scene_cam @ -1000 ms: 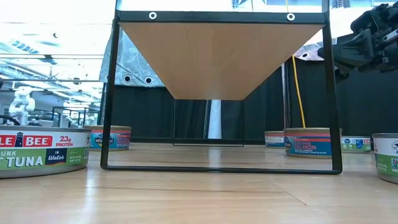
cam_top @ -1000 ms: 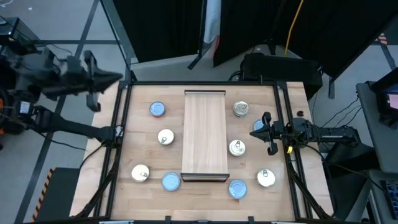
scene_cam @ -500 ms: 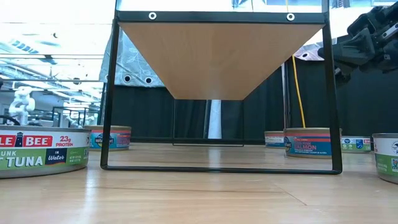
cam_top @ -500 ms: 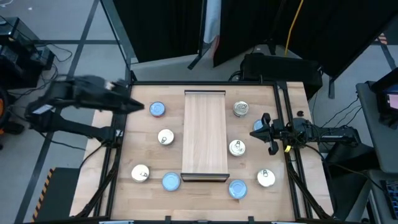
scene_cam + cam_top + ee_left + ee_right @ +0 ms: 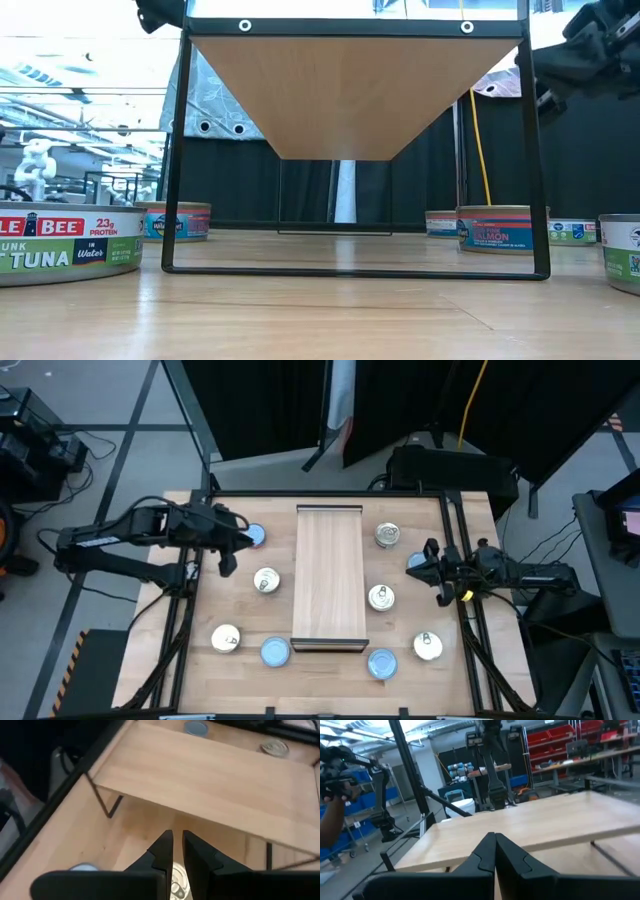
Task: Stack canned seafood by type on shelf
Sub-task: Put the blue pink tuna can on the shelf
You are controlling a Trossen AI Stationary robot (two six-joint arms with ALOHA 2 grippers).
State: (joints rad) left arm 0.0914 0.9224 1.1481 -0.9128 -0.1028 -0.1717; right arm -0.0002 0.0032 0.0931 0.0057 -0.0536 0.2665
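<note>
Several short round tins stand on their bases on the plank table, either side of the shelf [image 5: 329, 576], a light-wood board raised on a thin black frame. On its left are a blue-topped tin [image 5: 256, 537], a silver one [image 5: 266, 581], a cream one [image 5: 226, 639] and a blue one [image 5: 275, 652]. On its right are silver tins [image 5: 387, 536] [image 5: 381, 598], a cream one [image 5: 428, 647] and two blue ones [image 5: 382, 663]. My left gripper [image 5: 228, 558] hovers near the far-left blue tin, fingers a narrow gap apart [image 5: 177, 851]. My right gripper [image 5: 432, 572] is shut [image 5: 495, 839] above a half-hidden blue tin [image 5: 413, 562].
The shelf's black frame legs [image 5: 178, 150] [image 5: 533, 150] stand on the table. Black rails [image 5: 195, 590] [image 5: 462, 630] run along the table's left and right edges. Between the tins the table shows bare wood. In the low view, tins [image 5: 65, 245] [image 5: 497, 228] stand in the foreground.
My left arm has swung in from beyond the table's far-left corner, moving right and toward the near edge. Its gripper now hangs over the left part of the table beside the far-left blue tin. No tin has moved.
</note>
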